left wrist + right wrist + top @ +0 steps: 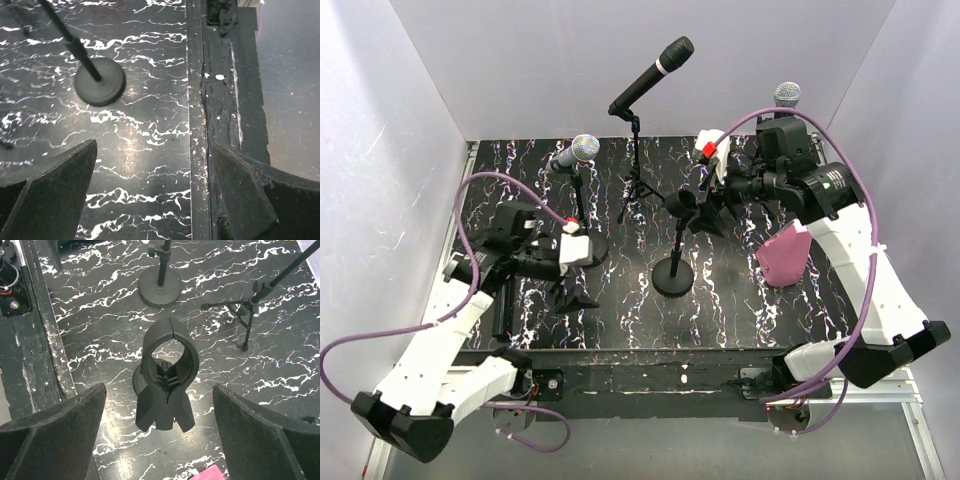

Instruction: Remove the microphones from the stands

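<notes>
Four mics are in view, three up off the desk and one lying on it at the left, partly hidden by the left arm. The left mic (582,150), silver-headed, sits on a short stand (580,200) with a round base. The centre mic (655,72), black, rides tilted on a tripod stand (635,180) at the back. The right mic (787,95) shows only its silver head above the right arm (860,260), and its support is hidden. Which one the task means cannot be told, and none is gripped. The middle stand (672,270) carries an empty clip (167,360), its ring facing the right wrist camera. Right gripper (159,386): jaws wide apart and holding nothing, lined up either side of that clip but short of it, which reads as lining up rather than a grip. Left gripper (154,145): jaws fully spread and empty, well above the desk towards its near edge, probably on its way to hold the middle stand. A pink block (785,258) stands just beside the right arm, purpose unclear. Desk (740,310): glossy black with white marble veining and glare spots. Its near strip (220,100) is scuffed black, flecked white. Room: plain white walls (520,60) on three sides, purple cables (470,195) looping off both arms.
</notes>
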You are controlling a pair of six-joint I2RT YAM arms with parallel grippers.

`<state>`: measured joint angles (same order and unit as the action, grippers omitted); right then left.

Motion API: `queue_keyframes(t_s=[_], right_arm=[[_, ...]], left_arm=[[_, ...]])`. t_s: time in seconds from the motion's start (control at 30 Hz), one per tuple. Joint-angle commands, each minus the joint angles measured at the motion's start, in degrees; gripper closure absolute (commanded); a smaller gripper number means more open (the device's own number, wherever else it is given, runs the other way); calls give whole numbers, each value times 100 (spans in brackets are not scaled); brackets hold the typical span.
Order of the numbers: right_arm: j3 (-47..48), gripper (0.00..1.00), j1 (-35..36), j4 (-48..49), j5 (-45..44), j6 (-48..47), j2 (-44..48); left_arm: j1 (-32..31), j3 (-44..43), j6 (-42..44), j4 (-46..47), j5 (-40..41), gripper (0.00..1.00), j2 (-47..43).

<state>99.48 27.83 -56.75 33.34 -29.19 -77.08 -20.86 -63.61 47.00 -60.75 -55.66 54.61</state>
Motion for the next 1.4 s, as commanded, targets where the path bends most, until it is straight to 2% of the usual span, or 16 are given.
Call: queue_keyframes(t_s=[0.0, 0.17, 0.23, 0.4, 0.47, 0.63, 0.73, 0.87, 1.13, 1.3, 1.33, 1.37], right_arm=[[-121, 8, 73, 392, -144, -52, -184], [-385, 13, 108, 841, -249, 89, -325], [-386, 16, 126, 850, -206, 141, -404], [-386, 44, 126, 701, -21, 326, -387], [-447, 53, 126, 604, -3, 352, -282], [-973, 62, 126, 577, 5, 212, 122], [-1115, 67, 126, 586, 6, 238, 211], [-1098, 68, 134, 428, -38, 229, 211], [-1124, 71, 126, 296, -47, 334, 158], [-1106, 74, 117, 261, 49, 782, 123], [-1106, 76, 117, 278, 50, 870, 123], [-1080, 78, 117, 270, 15, 984, 123]], left_arm=[[-847, 60, -710, 1038, 573, 2, 365], [-1604, 375, -946, 2108, 1705, 2, 840], [-1780, 717, -1445, 3082, 2013, 2, 867], [-2386, 1341, -2711, 5691, 3190, 2, 1175], [-2545, 1553, -3099, 6449, 3552, 2, 1297], [-2607, 1720, -3979, 7488, 3641, 2, 1920], [-2616, 1913, -4163, 8086, 3659, 14, 2290], [-2616, 1976, -4234, 8719, 3422, 34, 2835], [-2616, 1958, -4199, 9458, 3228, 58, 3573], [-2616, 1774, -4235, 9556, 3202, 68, 3811], [-2616, 1721, -4191, 9512, 3176, 81, 3829], [-2616, 1660, -4086, 9416, 3201, 100, 3829]])
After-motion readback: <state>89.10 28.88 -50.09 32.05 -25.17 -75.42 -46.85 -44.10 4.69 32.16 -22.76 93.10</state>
